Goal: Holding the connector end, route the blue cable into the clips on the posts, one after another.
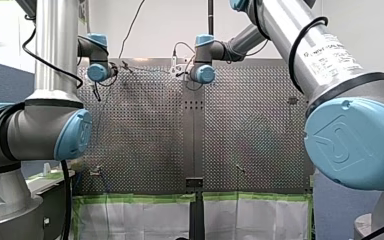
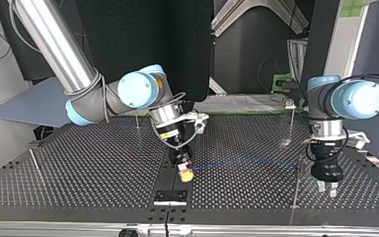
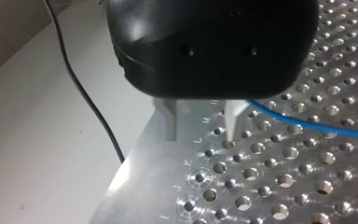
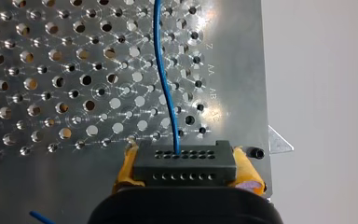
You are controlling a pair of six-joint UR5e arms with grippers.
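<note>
Where the right wrist view looks along my right gripper [image 4: 185, 167], its yellow pads [image 4: 128, 168] are clamped on the sides of the dark connector [image 4: 184, 161]. The blue cable [image 4: 165, 88] leaves the connector's front face and runs ahead over the perforated table [image 4: 37, 93]. My left gripper [image 3: 200, 122] has its fingers [image 3: 232, 119] apart, holding nothing, tips close to the table. The cable passes just beside one finger; contact cannot be judged.

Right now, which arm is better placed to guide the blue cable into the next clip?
Right. My right gripper clamps the connector, with the blue cable running out of it; my left gripper is open and holds nothing.
</note>
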